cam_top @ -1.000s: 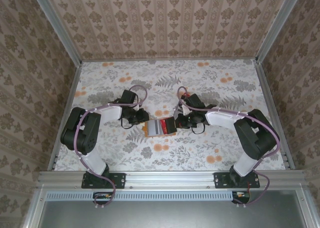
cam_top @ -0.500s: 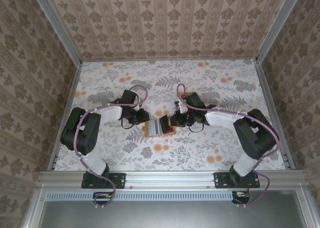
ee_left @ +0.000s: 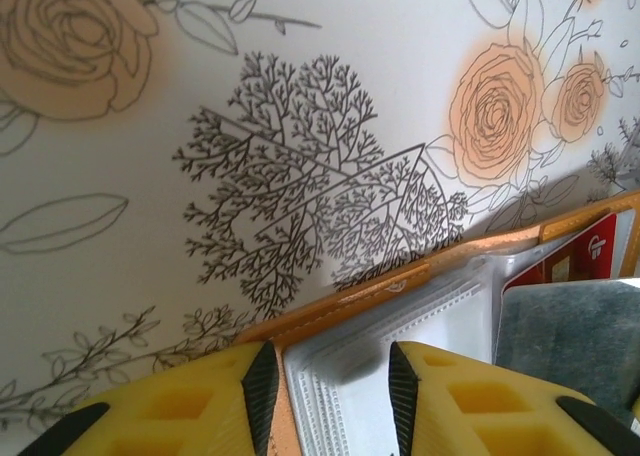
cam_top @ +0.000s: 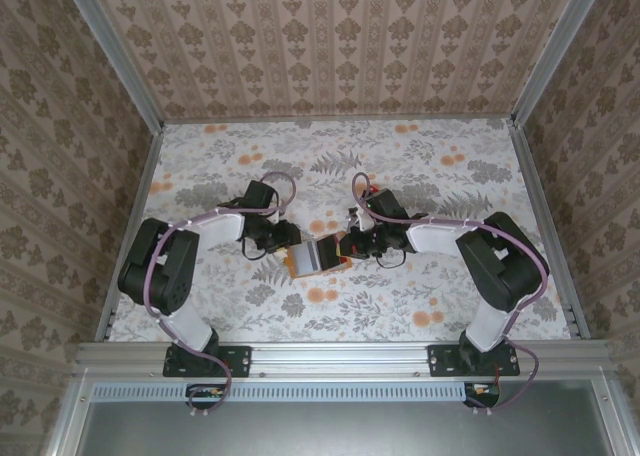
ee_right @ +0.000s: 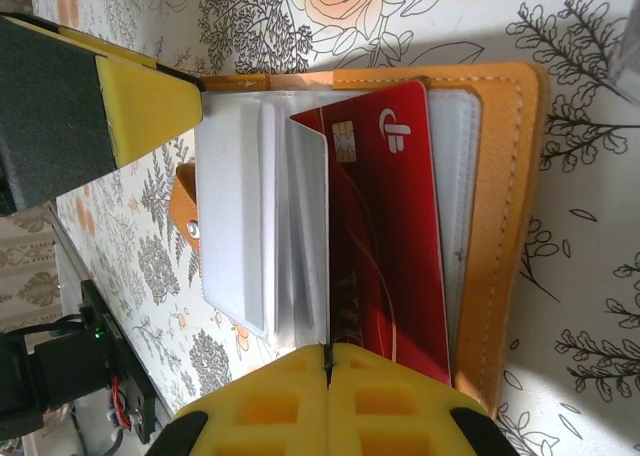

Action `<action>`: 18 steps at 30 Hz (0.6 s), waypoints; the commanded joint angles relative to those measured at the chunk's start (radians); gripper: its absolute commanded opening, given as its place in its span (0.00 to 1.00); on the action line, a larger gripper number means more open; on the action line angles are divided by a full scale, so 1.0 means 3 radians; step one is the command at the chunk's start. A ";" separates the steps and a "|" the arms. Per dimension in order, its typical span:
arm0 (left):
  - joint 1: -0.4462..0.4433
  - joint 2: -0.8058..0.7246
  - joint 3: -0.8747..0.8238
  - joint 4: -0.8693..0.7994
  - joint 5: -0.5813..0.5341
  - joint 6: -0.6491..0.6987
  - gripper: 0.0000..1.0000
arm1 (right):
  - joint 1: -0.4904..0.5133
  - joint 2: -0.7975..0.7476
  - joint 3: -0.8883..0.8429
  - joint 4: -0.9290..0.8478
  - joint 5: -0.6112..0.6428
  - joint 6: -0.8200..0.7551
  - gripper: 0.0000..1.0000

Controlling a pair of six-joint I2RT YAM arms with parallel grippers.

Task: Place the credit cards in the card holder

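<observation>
Top view: card holder [cam_top: 316, 257] lies open on the floral table [cam_top: 420, 166], about mid-table and a bit toward the near side, orange rim out, pale grey leaf on top. left gripper [cam_top: 287, 243] sits at its left edge, right gripper [cam_top: 344, 246] at its right edge, both low over it. Finger state too small to read here. Left wrist view: yellow fingers [ee_left: 170, 411] stand partly apart, straddling the holder's orange edge, with the pale ribbed inner sleeve in the gap between the pads. A corner of a red card [ee_left: 585, 261] shows inside the holder. Right wrist view: yellow fingers pressed together, no gap, and the edge of a clear inner leaf runs straight into the seam between them, so pinched on that leaf. Red card sits tucked in a pocket beside the leaf, chip and logo showing. Orange tab with metal snap pokes out one side. Left gripper's yellow finger touches the holder's left corner.
</observation>
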 commanded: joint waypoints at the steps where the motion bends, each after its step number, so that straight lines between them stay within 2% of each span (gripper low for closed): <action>1: -0.0002 -0.0126 -0.0052 -0.0438 -0.0210 0.0047 0.43 | -0.0025 -0.0174 -0.0008 0.0095 -0.0131 0.0075 0.00; 5: 0.0017 -0.0385 -0.0028 -0.0476 -0.0227 0.0050 0.48 | -0.0065 -0.0268 -0.0005 0.0127 -0.0207 0.0130 0.00; 6: 0.0020 -0.0431 -0.0020 -0.0478 -0.0227 0.0045 0.53 | -0.0076 -0.0286 0.0002 0.0141 -0.0229 0.0146 0.00; 9: 0.0024 -0.0593 -0.0039 -0.0368 -0.0119 0.0026 0.55 | -0.0094 -0.0314 0.0010 0.0225 -0.0306 0.0209 0.00; 12: 0.0025 -0.0700 -0.0128 -0.0049 0.0156 -0.0079 0.55 | -0.0118 -0.0314 0.0008 0.0371 -0.0391 0.0313 0.00; 18: 0.0125 -0.0717 -0.0449 0.0929 0.0888 -0.0484 0.55 | -0.0178 -0.0394 -0.0018 0.0606 -0.0530 0.0495 0.00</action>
